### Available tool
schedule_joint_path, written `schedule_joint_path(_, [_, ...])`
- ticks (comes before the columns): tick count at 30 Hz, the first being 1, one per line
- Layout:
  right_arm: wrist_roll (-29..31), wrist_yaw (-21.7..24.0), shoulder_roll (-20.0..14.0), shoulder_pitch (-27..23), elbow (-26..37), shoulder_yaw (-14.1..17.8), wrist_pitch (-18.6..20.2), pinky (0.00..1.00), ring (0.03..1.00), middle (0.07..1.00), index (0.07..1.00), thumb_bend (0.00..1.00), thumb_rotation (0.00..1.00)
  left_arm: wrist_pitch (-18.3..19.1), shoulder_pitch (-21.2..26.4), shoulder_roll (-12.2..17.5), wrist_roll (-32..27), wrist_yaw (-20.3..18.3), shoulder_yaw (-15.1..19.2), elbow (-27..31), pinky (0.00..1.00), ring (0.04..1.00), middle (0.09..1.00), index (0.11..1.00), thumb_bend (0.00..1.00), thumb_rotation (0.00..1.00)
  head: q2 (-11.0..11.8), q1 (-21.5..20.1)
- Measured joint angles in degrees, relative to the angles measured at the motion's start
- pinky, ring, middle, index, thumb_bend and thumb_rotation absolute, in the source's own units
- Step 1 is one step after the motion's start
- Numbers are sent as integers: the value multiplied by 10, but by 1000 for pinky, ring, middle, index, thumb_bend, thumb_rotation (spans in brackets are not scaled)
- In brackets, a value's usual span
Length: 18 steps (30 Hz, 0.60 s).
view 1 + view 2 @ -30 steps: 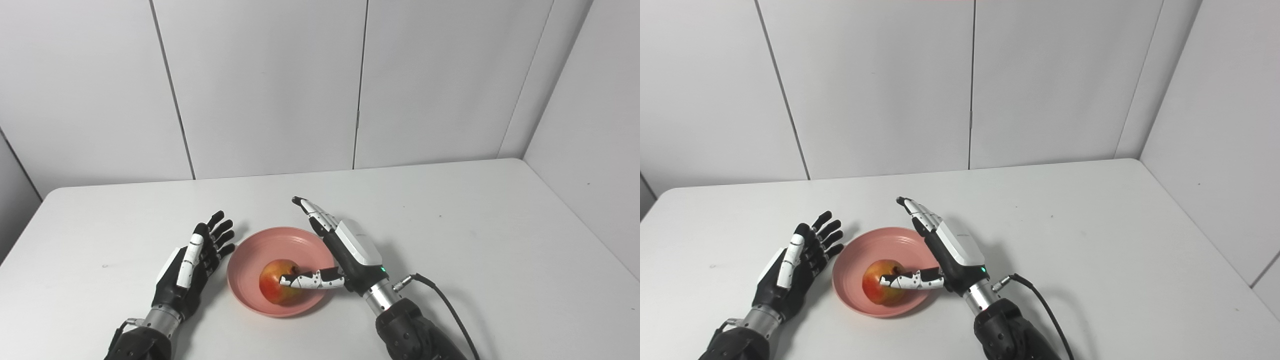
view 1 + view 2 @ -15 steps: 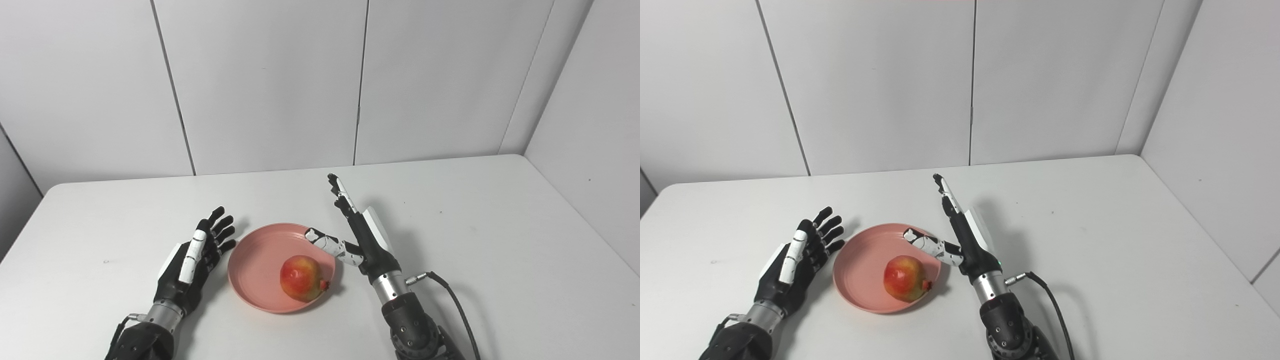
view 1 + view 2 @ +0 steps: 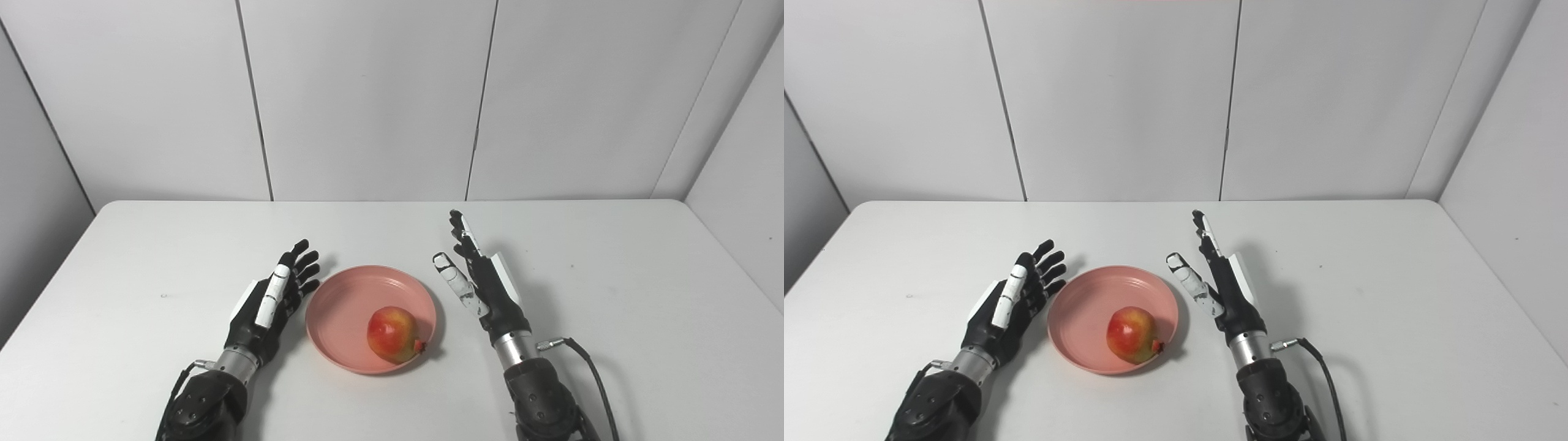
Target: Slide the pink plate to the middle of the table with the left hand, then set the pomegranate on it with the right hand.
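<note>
**Mia:** Where is the pink plate?

**Ben:** It sits on the white table, near the front, about in the middle from side to side. It lies flat.

**Mia:** And the pomegranate?

**Ben:** It is on the plate. It rests in the front right part of the plate, close to the rim. It is red and yellow, and its little crown tip points to the right.

**Mia:** Is a hand holding it?

**Ben:** No. Nothing touches it.

**Mia:** What is the left hand doing?

**Ben:** It is just beside the left side of the plate. Its fingers are spread out and point away from the robot. It holds nothing. I cannot tell if it touches the plate rim or is only very close.

**Mia:** And the right hand?

**Ben:** It is on the right side of the plate, a bit apart from it. It stands up on its edge with the fingers stretched out and the thumb sticking out toward the plate. It is wide open and holds nothing too.

**Mia:** What else is there?

**Ben:** A black cable comes off the right wrist and curves down over the table. Behind the table are plain white wall panels.
</note>
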State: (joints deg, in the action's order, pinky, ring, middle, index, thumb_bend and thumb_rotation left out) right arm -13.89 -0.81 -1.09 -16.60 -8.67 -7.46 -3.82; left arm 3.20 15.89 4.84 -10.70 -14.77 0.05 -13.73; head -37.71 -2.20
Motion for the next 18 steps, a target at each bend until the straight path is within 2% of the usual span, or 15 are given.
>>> schedule_joint_path(9, [50,15,-1,8,12,17,21,918,953,988,1000,502,1000,-2,-1,-15,9,15,-1,0,909,926,929,922,693,908,1,20])
schedule_joint_path(18, [63,26,-1,8,13,21,41,910,944,977,987,540,986,-4,0,-19,11,16,-1,-2,896,923,924,914,697,894,1,25])
